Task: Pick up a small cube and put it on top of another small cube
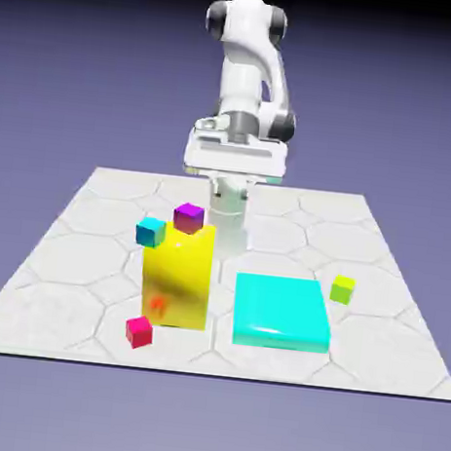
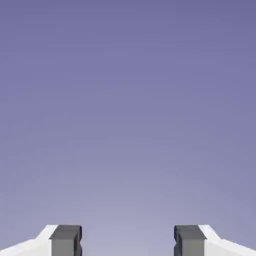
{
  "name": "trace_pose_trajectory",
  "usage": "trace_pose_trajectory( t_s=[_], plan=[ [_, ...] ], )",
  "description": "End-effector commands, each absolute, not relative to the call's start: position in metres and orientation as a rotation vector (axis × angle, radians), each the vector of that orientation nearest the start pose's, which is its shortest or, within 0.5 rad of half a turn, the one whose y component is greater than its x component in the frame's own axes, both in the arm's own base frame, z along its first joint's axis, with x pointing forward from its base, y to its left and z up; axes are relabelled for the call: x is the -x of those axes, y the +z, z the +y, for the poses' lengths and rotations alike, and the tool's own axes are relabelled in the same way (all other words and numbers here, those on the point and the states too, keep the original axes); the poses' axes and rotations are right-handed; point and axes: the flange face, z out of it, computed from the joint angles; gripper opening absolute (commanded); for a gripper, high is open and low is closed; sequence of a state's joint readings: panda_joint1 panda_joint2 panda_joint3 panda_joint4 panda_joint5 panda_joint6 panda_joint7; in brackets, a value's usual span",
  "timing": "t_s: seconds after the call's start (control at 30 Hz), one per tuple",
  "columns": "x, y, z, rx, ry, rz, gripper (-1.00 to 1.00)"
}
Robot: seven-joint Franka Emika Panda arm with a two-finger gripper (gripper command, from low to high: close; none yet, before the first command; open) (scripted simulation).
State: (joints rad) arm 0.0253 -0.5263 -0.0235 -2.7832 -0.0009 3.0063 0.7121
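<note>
Claw (image 2: 127, 242) spread apart with nothing between; glossy red small cube (image 1: 140, 331) rests on hexagon-patterned table (image 1: 58, 271).

A tall yellow block (image 1: 177, 276) stands on the pale hexagon-patterned table (image 1: 89, 254). A small purple-topped cube (image 1: 188, 217) sits on its top edge, a small cyan cube (image 1: 150, 230) beside its upper corner. A flat cyan slab (image 1: 281, 312) lies beside the block, apart from it.

Tall yellow block (image 1: 177, 275) just behind small cube (image 1: 140, 331).
</note>
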Motion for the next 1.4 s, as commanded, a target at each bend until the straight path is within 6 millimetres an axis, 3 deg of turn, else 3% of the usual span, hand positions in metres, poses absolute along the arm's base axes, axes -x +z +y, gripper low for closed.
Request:
trace_pose_trajectory(
  t_s=[0.0, 0.3, 0.57, 0.87, 0.97, 1.1, 1.13, 1.17, 1.27, 1.3, 1.37],
  plan=[
    [-0.407, 0.442, -0.003, 2.568, -0.944, 0.931, 0.00],
    [-0.469, 0.360, -0.038, 2.887, -0.513, 0.816, 0.00],
    [-0.502, 0.276, -0.077, 3.123, -0.082, 0.658, 0.00],
    [-0.516, 0.192, -0.128, 3.310, 0.455, 0.430, 0.00],
    [-0.517, 0.179, -0.138, 3.334, 0.562, 0.383, 0.00],
    [-0.500, 0.113, -0.149, 3.334, 0.562, 0.383, 0.00],
    [-0.500, 0.113, -0.149, 3.334, 0.562, 0.383, -1.00],
    [-0.500, 0.113, -0.149, 3.334, 0.562, 0.383, -1.00],
    [-0.515, 0.168, -0.140, 3.334, 0.562, 0.382, -1.00],
    [-0.518, 0.179, -0.123, 3.343, 0.560, 0.311, -1.00],
    [-0.516, 0.179, -0.049, 3.368, 0.540, -0.037, -1.00]
  ],
)
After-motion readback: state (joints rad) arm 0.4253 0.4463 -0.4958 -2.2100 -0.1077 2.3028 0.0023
